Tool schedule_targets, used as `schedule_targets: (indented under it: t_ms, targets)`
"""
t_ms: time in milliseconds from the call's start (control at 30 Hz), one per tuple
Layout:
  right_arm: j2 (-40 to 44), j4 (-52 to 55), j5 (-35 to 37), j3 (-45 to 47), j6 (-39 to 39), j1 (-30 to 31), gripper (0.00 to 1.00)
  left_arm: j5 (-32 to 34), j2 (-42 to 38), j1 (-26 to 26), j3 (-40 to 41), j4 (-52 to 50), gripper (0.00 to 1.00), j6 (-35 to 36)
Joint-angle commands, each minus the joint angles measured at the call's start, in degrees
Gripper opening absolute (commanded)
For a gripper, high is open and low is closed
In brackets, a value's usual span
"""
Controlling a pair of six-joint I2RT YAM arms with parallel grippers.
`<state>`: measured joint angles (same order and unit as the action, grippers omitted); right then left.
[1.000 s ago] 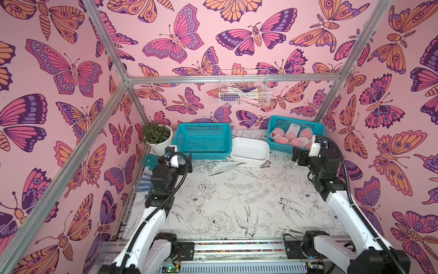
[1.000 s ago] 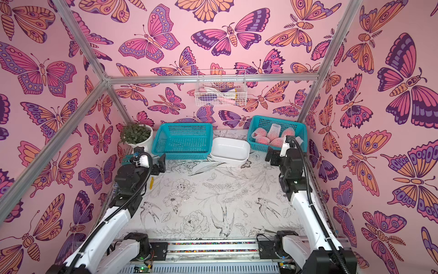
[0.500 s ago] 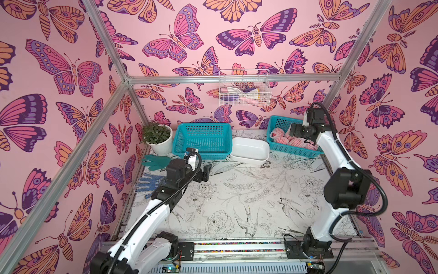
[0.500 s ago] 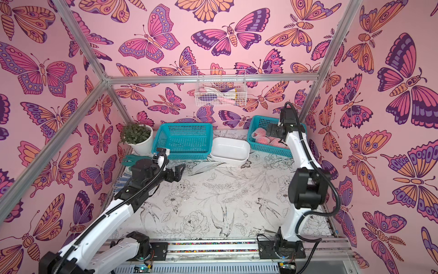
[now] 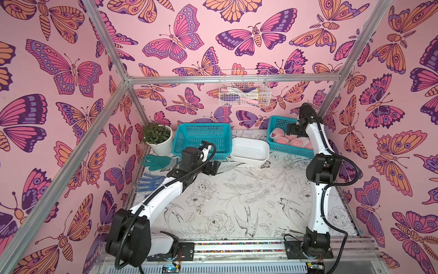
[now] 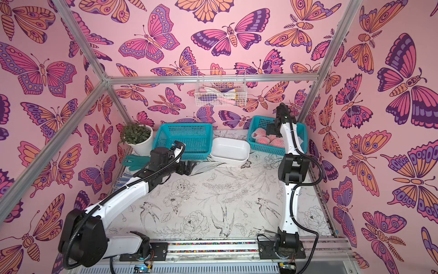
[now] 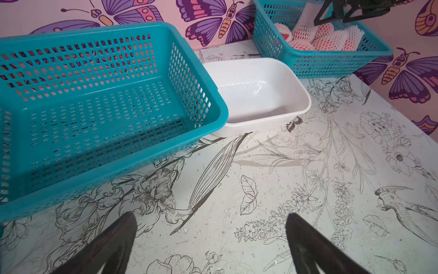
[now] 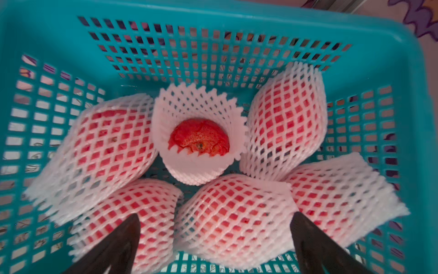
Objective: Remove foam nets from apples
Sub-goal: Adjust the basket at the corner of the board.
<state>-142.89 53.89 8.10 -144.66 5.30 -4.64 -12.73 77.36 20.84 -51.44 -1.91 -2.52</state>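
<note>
1. Jaws of the right gripper (image 8: 215, 217) stand wide apart and hold nothing. It hangs over the fruit in the right-hand teal plastic lattice basket (image 8: 213, 47).
2. Six round red apples (image 8: 199, 140) lie in that basket, each inside one of the white foam mesh nets (image 8: 237, 220) with diamond holes. None looks stripped, so I judge the task to be at its start.
3. Between the fingers lies one netted apple on its side, touching its neighbours on both flanks. To take it well I'd come straight down and close gently across its belly. Foam gives, and a skewed pinch could catch the next sleeve too.
4. The left gripper (image 7: 211, 216) is likewise spread and empty. It hangs well above the flower-printed tabletop (image 7: 260, 178), in front of the empty teal basket (image 7: 94, 30) and the white rectangular plastic tub (image 7: 305, 104). I'd guess it waits to take the sleeve's other end.
5. Only the right wrist view shows the middle apple standing upright, its bare red top visible through the net's open mouth. In both top views the right arm (image 5: 317, 140) hides part of the pile. The left wrist view and both top views look down into the empty teal basket and tub, showing them empty.
</note>
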Motion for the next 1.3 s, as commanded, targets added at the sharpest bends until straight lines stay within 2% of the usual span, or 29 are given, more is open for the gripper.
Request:
schedule_targets:
  t_ms: [0,300,500,733,1000,1133,1267]
  targets:
    - [-2.9,1.4,0.1,-3.3,-1.7,-0.5,0.97,-1.8,1.3,0.5,-1.9,0.3,1.0,0.8]
    - [-7.0,-5.0,-1.9,-4.4,-2.8,-0.5,0.92,-1.8,2.8,0.8,-2.7,0.4,1.0,1.0]
    - [-7.4,-2.4,-2.4,-2.1,-4.0,-0.6,0.89,-1.7,3.4,0.9,-2.0,0.8,1.0,1.0]
    - [-3.8,0.4,0.3,4.1,-5.5,-0.9,0.87,-2.7,4.2,0.9,-2.2,1.6,1.0,0.9]
    - [4.4,0.4,0.4,14.7,-9.8,-1.5,0.82,-3.3,2.1,0.9,-0.6,2.5,1.0,0.5]
    - [8.0,-2.9,0.5,18.4,-10.3,-1.6,0.84,-3.5,1.1,0.9,-0.1,2.7,1.0,0.3]
    - [7.4,-6.3,-0.5,16.0,-9.1,-1.7,0.89,-3.6,1.1,1.0,-0.2,2.8,1.0,0.0]
